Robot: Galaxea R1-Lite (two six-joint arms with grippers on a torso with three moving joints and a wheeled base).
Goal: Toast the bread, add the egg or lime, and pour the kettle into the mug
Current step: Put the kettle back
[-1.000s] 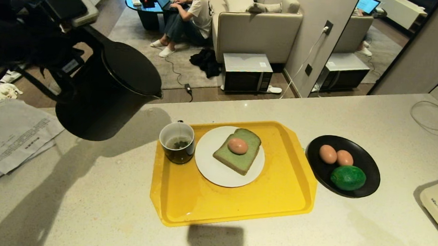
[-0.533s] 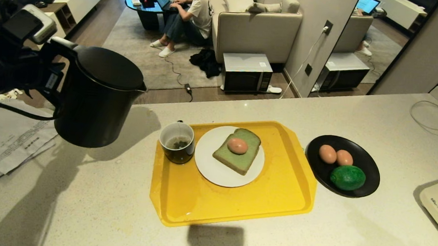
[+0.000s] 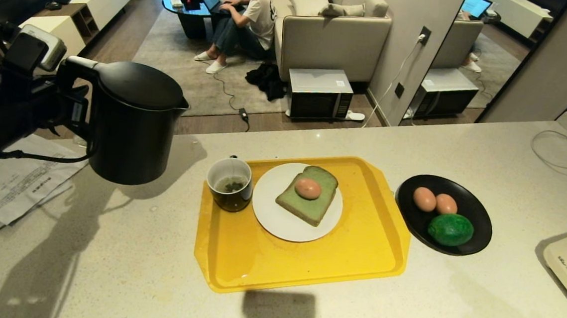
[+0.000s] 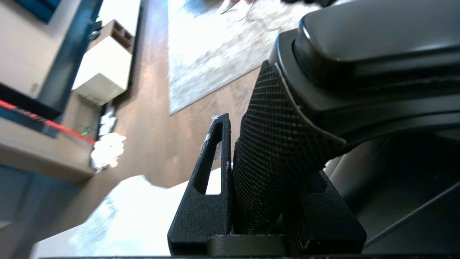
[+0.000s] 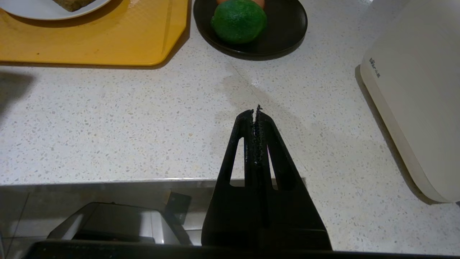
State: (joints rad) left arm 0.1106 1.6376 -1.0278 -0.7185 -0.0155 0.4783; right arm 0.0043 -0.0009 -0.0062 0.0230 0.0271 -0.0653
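At frame left, the left hand (image 4: 264, 187) grips the kettle (image 3: 134, 123) upright by its handle, above the desk (image 3: 122, 247) edge, well apart from the mug (image 3: 230, 183); the right hand (image 5: 256, 117) is closed.

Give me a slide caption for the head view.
Left gripper holds the kettle upright, left of the mug on the yellow tray.

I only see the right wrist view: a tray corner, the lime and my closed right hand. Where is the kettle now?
Observer: The tall matte black kettle is in the air, roughly upright, left of the yellow plastic tray. The left hand grips its handle.
Operator: Is anything in the mug?
Observer: The small glossy dark mug, at the tray's left end, holds pale liquid with dark bits.
Operator: Is the egg placed?
Observer: Yes, one pinkish-brown egg lies on the pale green bread slice, on the round white plate.
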